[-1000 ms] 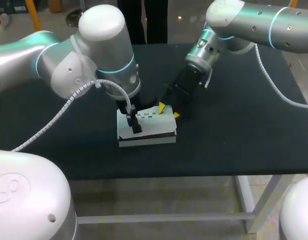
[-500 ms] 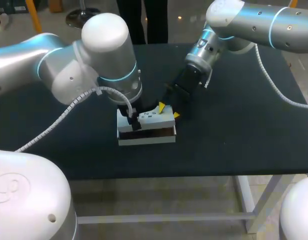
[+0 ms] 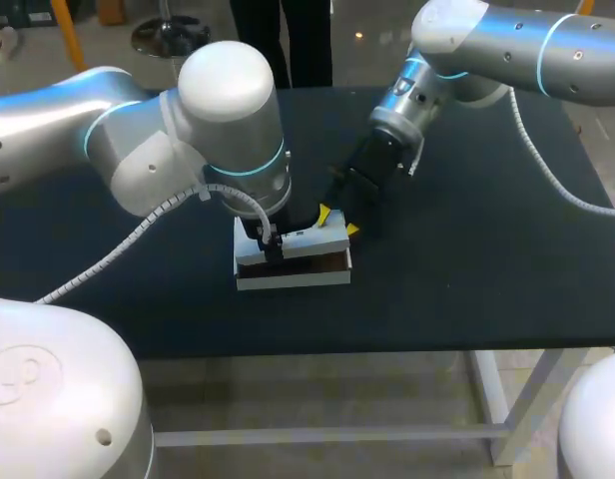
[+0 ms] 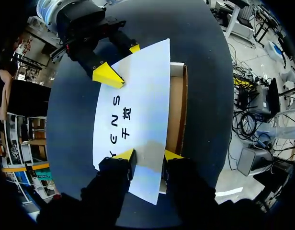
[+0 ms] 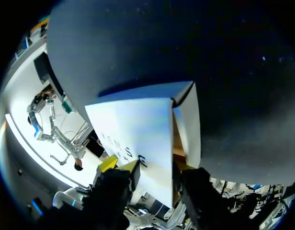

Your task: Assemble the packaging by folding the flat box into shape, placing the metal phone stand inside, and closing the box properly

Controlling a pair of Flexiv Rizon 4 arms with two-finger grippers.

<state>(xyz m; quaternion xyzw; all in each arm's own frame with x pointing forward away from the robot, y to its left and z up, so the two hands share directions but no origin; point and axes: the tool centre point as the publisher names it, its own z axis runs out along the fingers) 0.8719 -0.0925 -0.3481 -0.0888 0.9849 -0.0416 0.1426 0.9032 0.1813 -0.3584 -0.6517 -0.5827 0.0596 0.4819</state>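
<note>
The white box (image 3: 293,271) lies at the middle of the black table, its printed lid (image 3: 312,238) tilted up so the brown inside (image 4: 176,110) shows along the front. My left gripper (image 3: 271,244) stands over the lid's left end. In the left wrist view its fingers (image 4: 126,154) are apart, one tip on the lid (image 4: 133,105), the other just past the lid's front edge. My right gripper (image 3: 337,221) is at the lid's right end, and in the right wrist view both fingers (image 5: 130,165) touch the lid (image 5: 138,124) and its side flap (image 5: 188,129). No phone stand shows.
The black table (image 3: 487,249) stretches out bare to the right of the box and along its front edge. My left arm's big white joint (image 3: 233,110) hangs over the space behind and left of the box.
My left gripper's fingers have drawn closer together, and its arm has shifted a little right. The lid's front edge stands higher, showing more brown inside. The right arm has kept still.
</note>
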